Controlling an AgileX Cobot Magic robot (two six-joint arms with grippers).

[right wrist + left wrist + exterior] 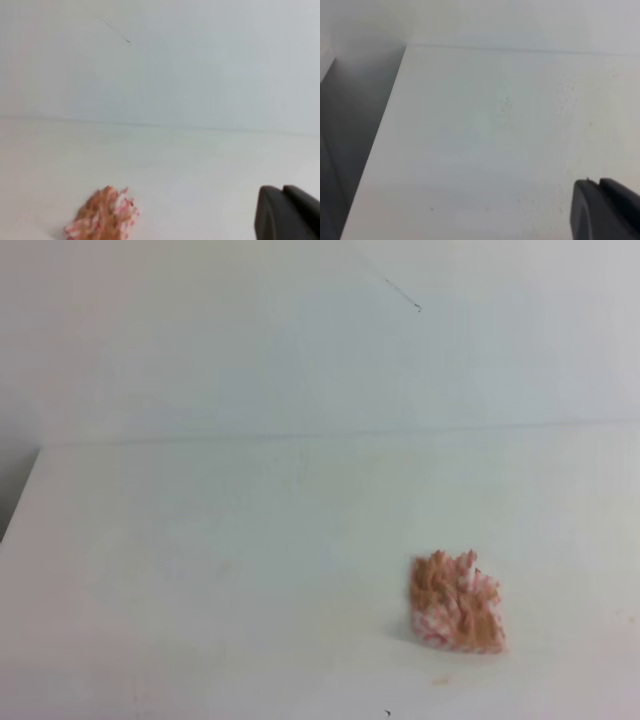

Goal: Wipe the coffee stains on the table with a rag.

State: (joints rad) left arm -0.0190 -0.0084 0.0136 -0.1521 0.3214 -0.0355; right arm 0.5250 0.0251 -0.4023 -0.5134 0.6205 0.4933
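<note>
A crumpled rag (456, 603), red-and-white checked cloth soaked tan-brown, lies loose on the smooth white matte table (220, 570), well in front of its straight far edge. The right gripper (287, 212), a dark rounded shape cut off at the frame corner, is closed and empty, right of the rag and apart from it. The left gripper (605, 210) is likewise cropped, its opening impossible to tell.

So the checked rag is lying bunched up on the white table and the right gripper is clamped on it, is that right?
Not quite. The rag does lie bunched up on the white table, but nothing is clamped on it. The high view shows it alone, and in the right wrist view the right gripper sits apart from it.
</note>
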